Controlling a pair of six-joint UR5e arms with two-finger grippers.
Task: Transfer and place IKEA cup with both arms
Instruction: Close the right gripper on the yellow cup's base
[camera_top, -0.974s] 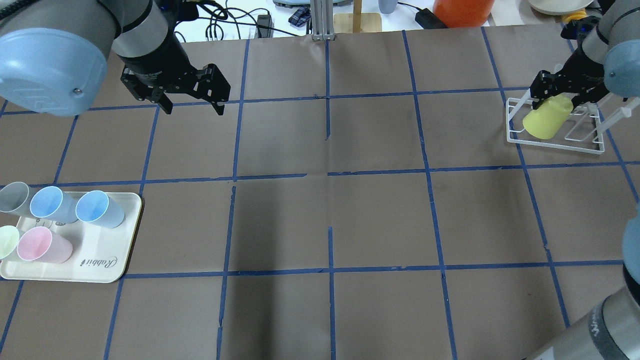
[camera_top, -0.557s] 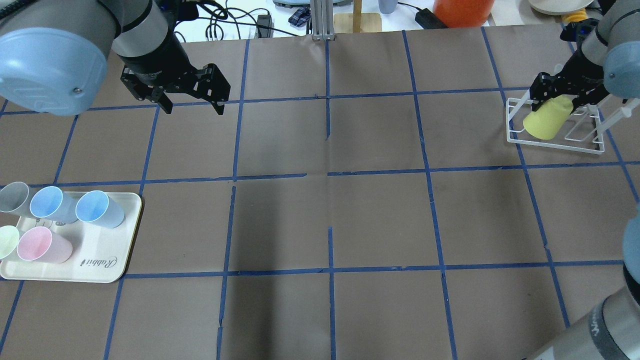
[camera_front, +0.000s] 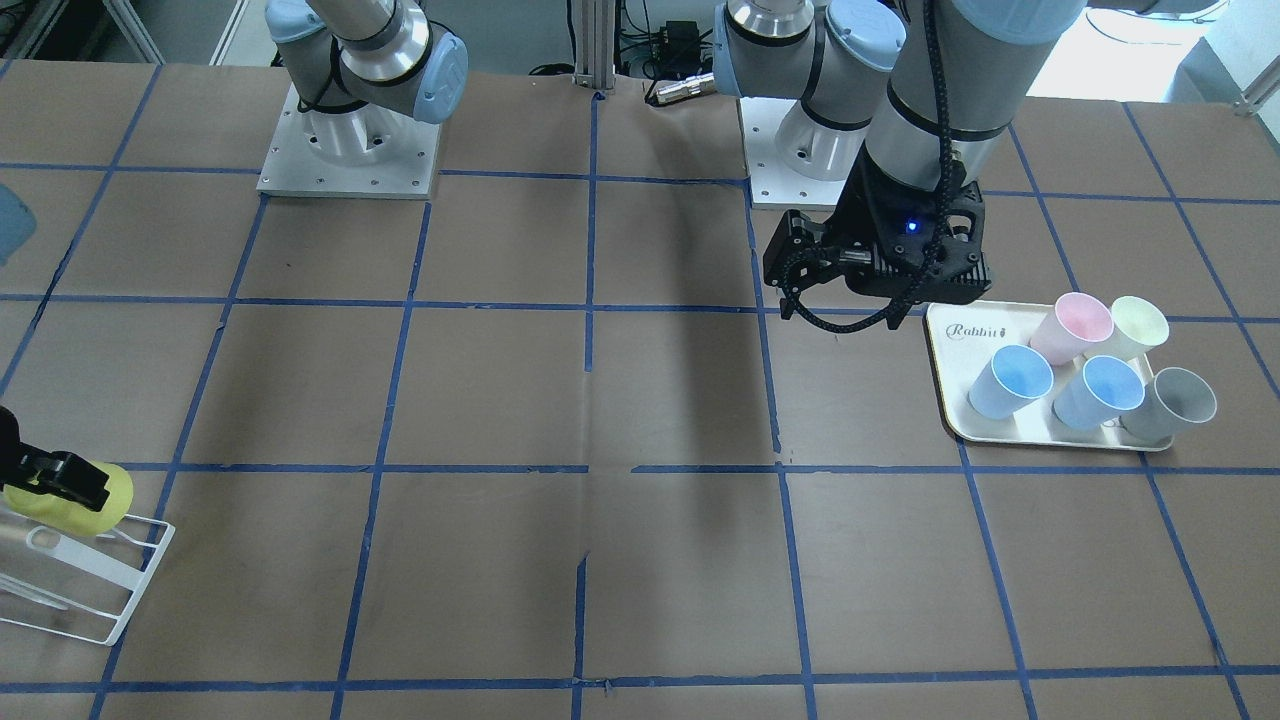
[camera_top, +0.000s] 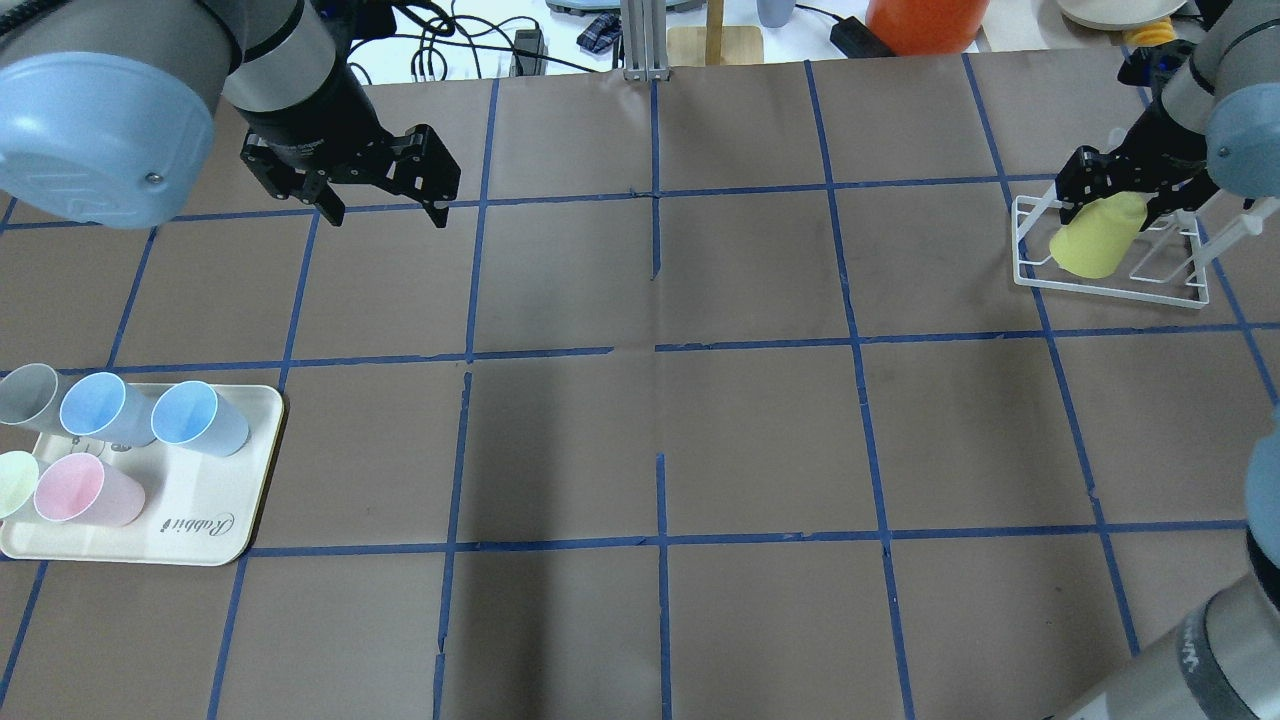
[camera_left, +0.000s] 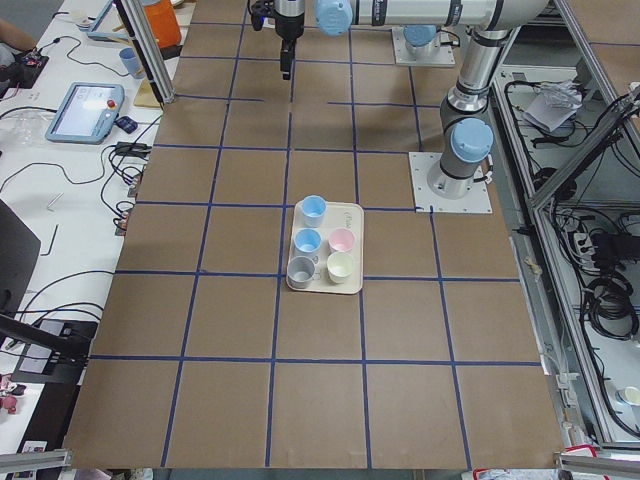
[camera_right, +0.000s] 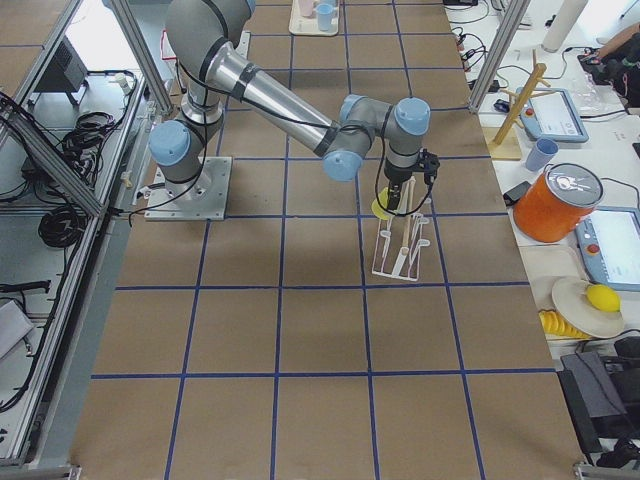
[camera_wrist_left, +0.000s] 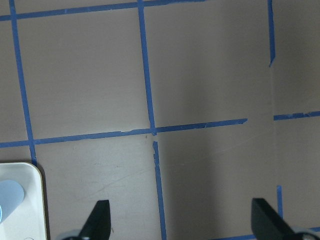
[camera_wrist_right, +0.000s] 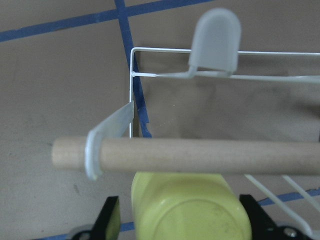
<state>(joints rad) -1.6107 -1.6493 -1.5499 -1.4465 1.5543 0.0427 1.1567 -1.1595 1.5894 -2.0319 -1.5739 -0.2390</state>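
Observation:
The yellow-green IKEA cup (camera_top: 1093, 243) is tilted, mouth down, over the white wire rack (camera_top: 1110, 290) at the far right. My right gripper (camera_top: 1112, 190) has opened slightly around its base. In the right wrist view the cup (camera_wrist_right: 190, 207) sits between the two fingers (camera_wrist_right: 111, 216), under a wooden rod (camera_wrist_right: 200, 155) of the rack (camera_wrist_right: 200, 50). From the front the cup (camera_front: 85, 497) and right gripper (camera_front: 48, 472) show at the left edge. My left gripper (camera_top: 388, 215) is open and empty above the table at the far left; its spread fingertips (camera_wrist_left: 100, 220) show in the left wrist view.
A cream tray (camera_top: 200, 525) at the near left holds several pastel cups: blue, pink, grey and pale green. It also shows from the front (camera_front: 950, 335). The rack (camera_front: 110, 590) stands near the table's right end. An orange container (camera_top: 925, 25) and cables lie beyond the far edge.
My right gripper has hardly moved but has opened a little around the cup, which now stands a little steeper over the rack. The left gripper has barely moved.

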